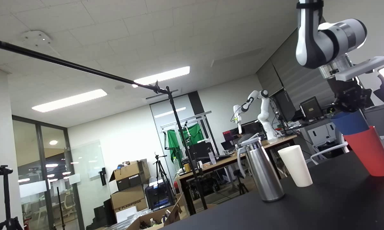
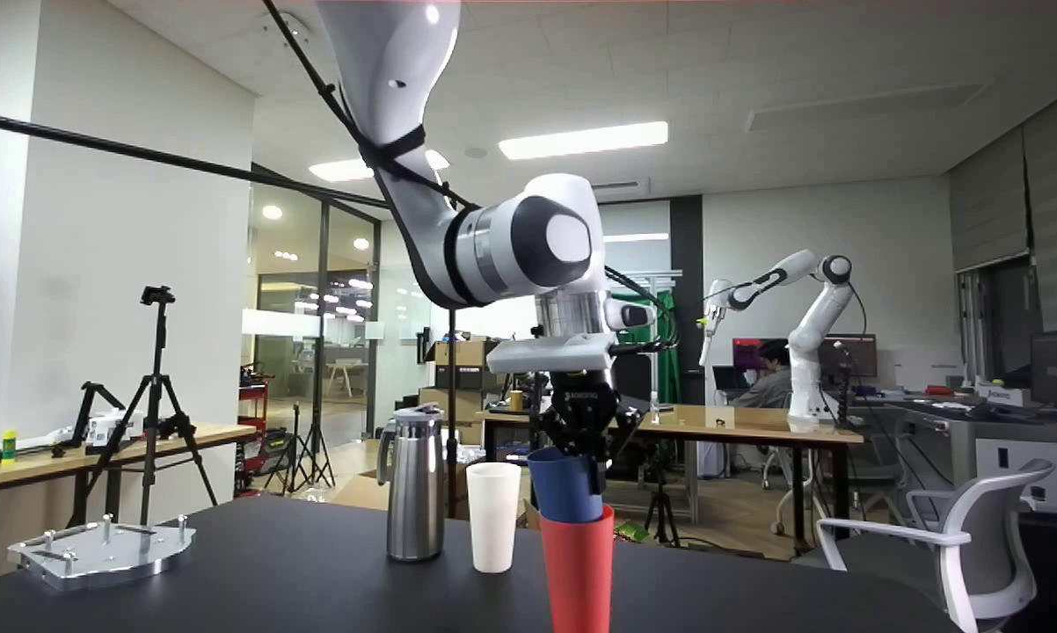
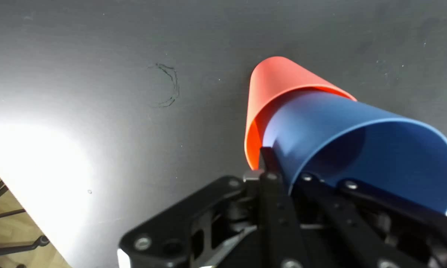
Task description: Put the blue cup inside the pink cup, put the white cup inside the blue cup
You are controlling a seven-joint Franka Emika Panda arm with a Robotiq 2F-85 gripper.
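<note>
The pink cup [image 1: 371, 151] stands upright on the black table, also in an exterior view [image 2: 579, 571] and the wrist view [image 3: 275, 72]. The blue cup [image 2: 566, 488] is partly inside the pink cup's mouth, slightly tilted, its upper part above the rim; it also shows in an exterior view [image 1: 351, 123] and the wrist view [image 3: 320, 111]. My gripper [image 3: 287, 173] is shut on the blue cup's wall, one finger outside and one inside; the inner fingertip is hidden. The gripper [image 2: 588, 457] points down from above. The white cup [image 2: 493, 519] stands upright, apart, also in an exterior view [image 1: 295, 166].
A shiny metal jug [image 2: 416, 483] with a handle stands beside the white cup, also in an exterior view [image 1: 264, 172]. A metal plate with posts [image 2: 102, 549] lies on the table [image 2: 300, 571]. A grey chair [image 2: 977, 536] stands past the table's edge.
</note>
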